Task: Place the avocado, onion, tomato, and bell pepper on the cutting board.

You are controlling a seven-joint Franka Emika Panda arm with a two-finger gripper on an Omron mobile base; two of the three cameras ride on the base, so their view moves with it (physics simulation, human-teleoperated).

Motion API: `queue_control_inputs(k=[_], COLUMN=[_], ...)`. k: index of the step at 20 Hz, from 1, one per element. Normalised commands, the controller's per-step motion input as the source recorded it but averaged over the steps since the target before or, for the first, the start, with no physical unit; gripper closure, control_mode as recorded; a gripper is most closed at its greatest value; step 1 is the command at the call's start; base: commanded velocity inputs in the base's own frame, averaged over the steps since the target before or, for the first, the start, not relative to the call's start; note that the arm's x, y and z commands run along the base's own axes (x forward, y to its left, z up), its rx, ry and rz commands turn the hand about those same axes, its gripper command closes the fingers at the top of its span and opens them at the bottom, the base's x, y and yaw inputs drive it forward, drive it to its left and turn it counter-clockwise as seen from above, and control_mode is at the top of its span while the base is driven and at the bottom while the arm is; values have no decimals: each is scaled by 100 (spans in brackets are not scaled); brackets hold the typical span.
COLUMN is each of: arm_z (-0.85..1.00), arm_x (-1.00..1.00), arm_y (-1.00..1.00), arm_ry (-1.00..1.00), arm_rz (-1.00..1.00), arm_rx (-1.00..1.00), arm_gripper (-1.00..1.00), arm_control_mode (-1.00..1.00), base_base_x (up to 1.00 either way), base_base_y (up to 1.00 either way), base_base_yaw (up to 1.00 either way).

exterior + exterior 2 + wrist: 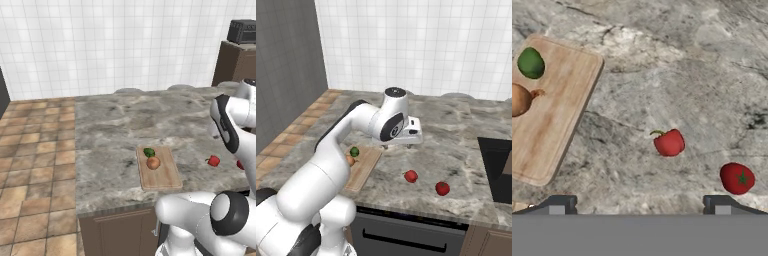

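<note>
Lying at the left of the hand view, the cutting board (pixel 552 115) sits flat on the grey marbled counter (pixel 677 65), its grain running along its length. Two vegetables rest on it: the avocado (pixel 531 63) near the board's far end and the onion (pixel 519 100) just beside it, the two close together but apart. In the left base view the same pair sits on the far half of the cutting board (pixel 161 175), the avocado (pixel 149 152) behind the onion (pixel 153 163), with the near half of the board bare.

Moving right across the hand view, the bell pepper (pixel 669 142) lies on the bare counter, well apart from the board, its green stem pointing toward the board. Further right and nearer the camera is the tomato (pixel 737 178), also on the counter, its green star-shaped top facing up.

At the bottom of the hand view, the gripper (pixel 639 204) hangs above the counter with its jaws spread fully wide and nothing between them; the two dark fingertips (pixel 558 204) stand far apart, touching no vegetable. In the right base view the gripper (pixel 387 146) hovers over the counter just past the board's right edge.
</note>
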Motion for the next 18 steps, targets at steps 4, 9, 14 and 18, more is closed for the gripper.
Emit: queue_control_inputs(k=[4, 9, 14, 18], arm_z=[-31, -11, -14, -27], arm_x=[0, 3, 2, 1], arm_y=[-11, -3, -9, -16], arm_ry=[0, 0, 0, 0], arm_rz=[0, 1, 0, 2], arm_rx=[-2, 0, 0, 0], arm_gripper=[-100, -100, -100, -100], arm_control_mode=[-100, -100, -100, -100], base_base_x=[0, 0, 0, 0], base_base_y=[0, 0, 0, 0], base_base_yaw=[0, 0, 0, 0])
